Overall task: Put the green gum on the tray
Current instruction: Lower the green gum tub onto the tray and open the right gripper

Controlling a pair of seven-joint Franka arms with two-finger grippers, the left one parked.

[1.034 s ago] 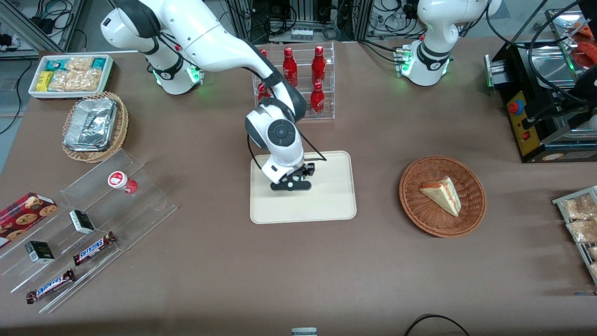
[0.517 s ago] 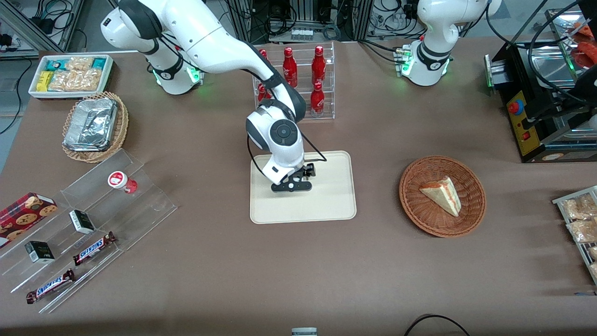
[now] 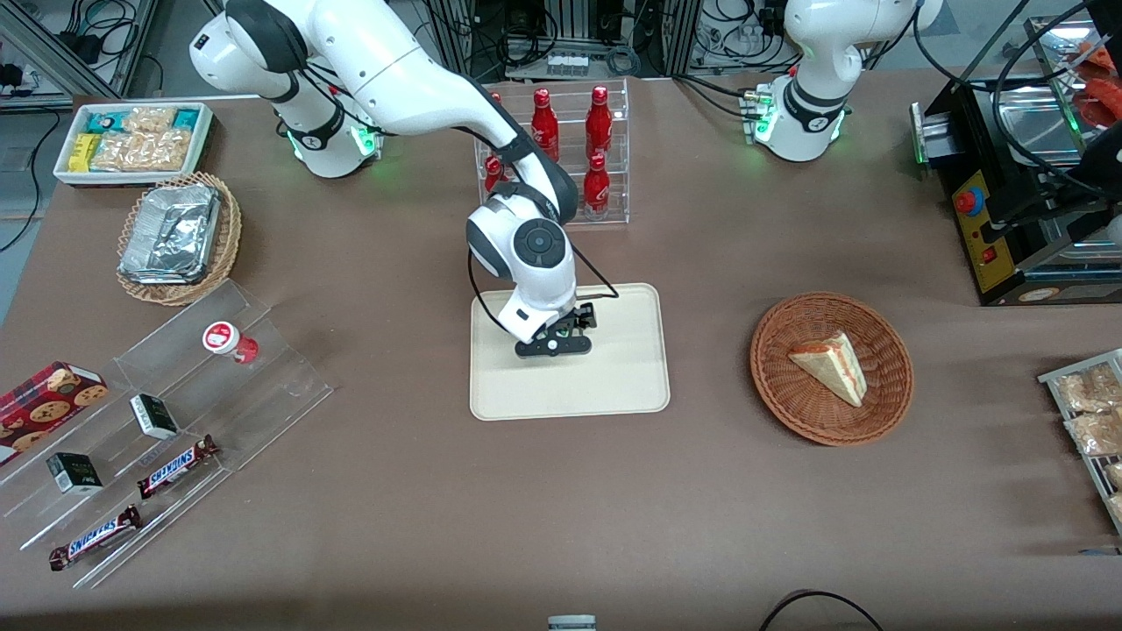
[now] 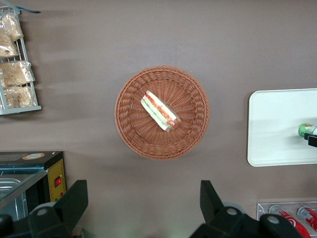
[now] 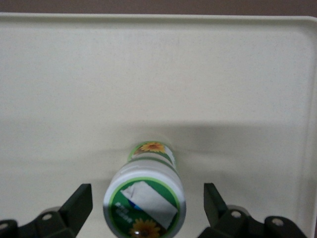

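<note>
Brown surface [image 3: 561, 491] carries everything. Cream tray [image 3: 614, 377] lies directly under the tool [image 3: 554, 343]; bare tray floor shows on every side of it.

Tool hangs low over the tray, fingers [image 5: 79, 203] spread apart, a clear gap between each and the green gum [image 5: 144, 204]. Gum stands upright on the tray floor between the two fingers, not clamped. White lid with round green label; a sunflower printed at the lid edge and another on the bottle side; a pale patch on the label, its writing unreadable.

Farther from the front camera than the tool: clear rack of red bottles [image 3: 598, 131], near the tray edge.

Toward the parked arm's end: wicker basket [image 3: 885, 412] holding a sandwich wedge [image 3: 831, 368], well apart from the tool.

Toward the working arm's end: clear stepped stand [image 3: 263, 386] with a red-labelled gum bottle [image 3: 226, 340], two small dark boxes and two bars reading "SNICKERS" [image 3: 177, 464]; a cookie box [image 3: 48, 399] beside it; basket of foil trays [image 3: 175, 237]; white bin of snack packets [image 3: 131, 140]
</note>
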